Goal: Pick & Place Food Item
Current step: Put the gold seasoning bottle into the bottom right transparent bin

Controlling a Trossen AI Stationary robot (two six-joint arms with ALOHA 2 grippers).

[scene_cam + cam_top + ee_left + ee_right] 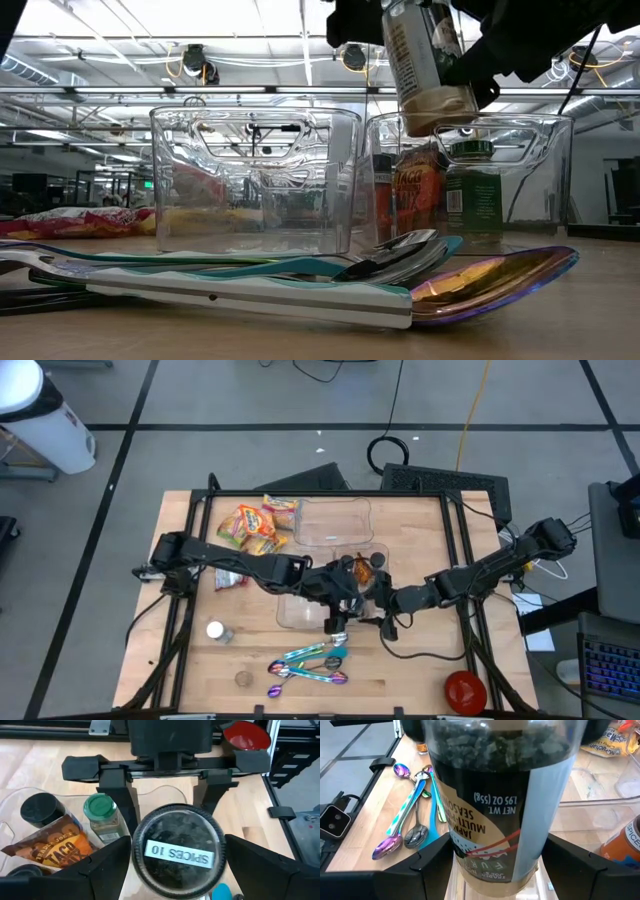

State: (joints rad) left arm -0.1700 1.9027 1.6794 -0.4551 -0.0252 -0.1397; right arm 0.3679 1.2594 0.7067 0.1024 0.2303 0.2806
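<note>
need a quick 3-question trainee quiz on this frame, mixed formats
1. True or false: the spice jar stands on the table.
2. Left pincer, right pincer: which grips the spice jar? A) left only B) right only C) both
3. Fill in: the green-lidded jar stands inside a clear ____.

Key: 1 false, it is held in the air above the bin; 2 B; 3 bin.
</note>
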